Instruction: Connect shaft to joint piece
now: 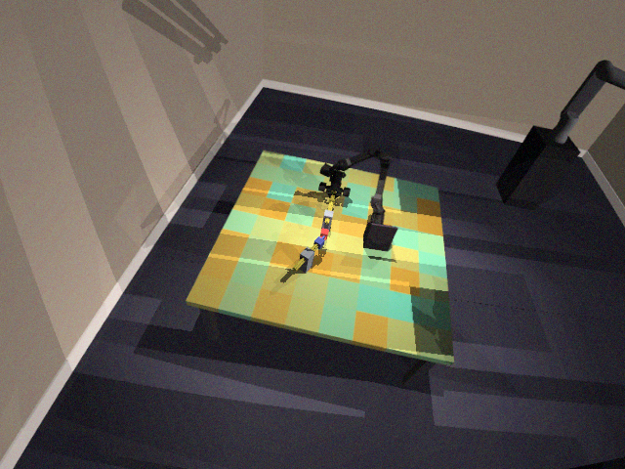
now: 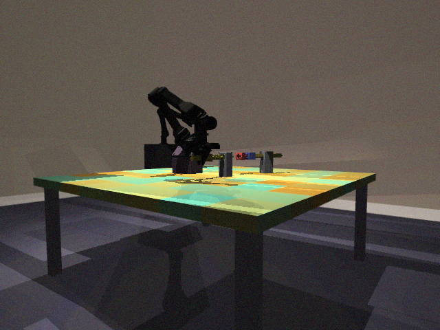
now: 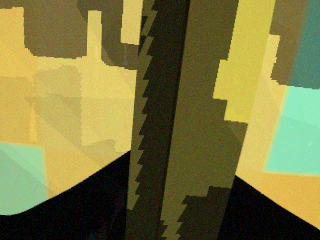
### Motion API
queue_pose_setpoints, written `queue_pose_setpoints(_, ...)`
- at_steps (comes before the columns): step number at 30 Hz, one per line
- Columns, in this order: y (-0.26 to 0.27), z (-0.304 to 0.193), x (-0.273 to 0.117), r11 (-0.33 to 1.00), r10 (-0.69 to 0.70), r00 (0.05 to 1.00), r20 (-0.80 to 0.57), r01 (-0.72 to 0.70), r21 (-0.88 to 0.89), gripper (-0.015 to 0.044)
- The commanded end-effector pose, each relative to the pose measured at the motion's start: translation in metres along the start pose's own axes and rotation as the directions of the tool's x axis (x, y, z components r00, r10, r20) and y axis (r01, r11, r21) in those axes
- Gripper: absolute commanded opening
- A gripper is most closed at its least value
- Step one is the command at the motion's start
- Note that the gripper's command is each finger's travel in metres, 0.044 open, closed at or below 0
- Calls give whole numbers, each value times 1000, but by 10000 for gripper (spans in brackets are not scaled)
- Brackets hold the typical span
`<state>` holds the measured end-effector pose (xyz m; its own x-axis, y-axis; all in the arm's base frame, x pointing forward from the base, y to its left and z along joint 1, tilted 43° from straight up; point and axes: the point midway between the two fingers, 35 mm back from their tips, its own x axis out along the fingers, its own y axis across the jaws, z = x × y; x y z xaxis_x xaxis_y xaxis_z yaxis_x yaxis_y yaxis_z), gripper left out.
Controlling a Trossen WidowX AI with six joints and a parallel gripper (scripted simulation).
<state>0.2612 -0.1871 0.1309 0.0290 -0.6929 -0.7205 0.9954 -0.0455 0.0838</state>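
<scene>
- Joint turning is looking done: the red joint piece (image 1: 324,232) (image 2: 240,156) is sitting at the end of the blue hinge part (image 1: 319,242) (image 2: 251,155), its opening seeming to face the second shaft; exact alignment is too small to confirm.
- Fixed shaft (image 1: 299,264) (image 2: 278,155) is running through the fixed block (image 1: 307,260) (image 2: 266,162), holding the blue part up over the counter (image 1: 343,297) (image 2: 213,199).
- Second shaft (image 1: 330,205) (image 2: 216,156) (image 3: 205,125) is lying through the second block (image 1: 328,214) (image 2: 225,165), its tip showing just past the block, near the red piece but apparently short of it in the exterior view.
- Gripper (image 1: 332,194) (image 2: 205,157) (image 3: 168,160) is grasping the second shaft on the far side of the second block from the joint; wrist view is showing the shaft running between the fingers.
- Current step is probably starting the push; insertion to the stop, letting go, backing off and holding still are remaining.
- Push is needing to follow the shaft's own line; sideways drift could bind it in the block or knock the joint off line.
- Block is limiting forward travel, so the gripper might be needing to stop short of it.
- Arm base (image 1: 388,239) (image 2: 180,166) is standing off to one side of the shaft line; counter edges are lying well apart from the joint.
- Backing off upward is looking roomiest.
</scene>
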Motion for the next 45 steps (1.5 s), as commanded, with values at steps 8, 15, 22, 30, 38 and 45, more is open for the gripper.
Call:
queue_pose_setpoints(8, 0, -18, 1, 1000, -8, 1000, -3, 8, -2, 0)
queue_pose_setpoints(15, 0, -28, 1, 1000, -9, 1000, -3, 9, -2, 0)
queue_pose_setpoints(22, 0, -39, 1, 1000, -9, 1000, -4, 9, -2, 0)
queue_pose_setpoints(30, 0, -50, 1, 1000, -9, 1000, -4, 9, -2, 0)
queue_pose_setpoints(38, 0, -62, 1, 1000, -9, 1000, -5, 9, -2, 0)
queue_pose_setpoints(45, 0, -72, 1, 1000, -10, 1000, -5, 10, -3, 0)
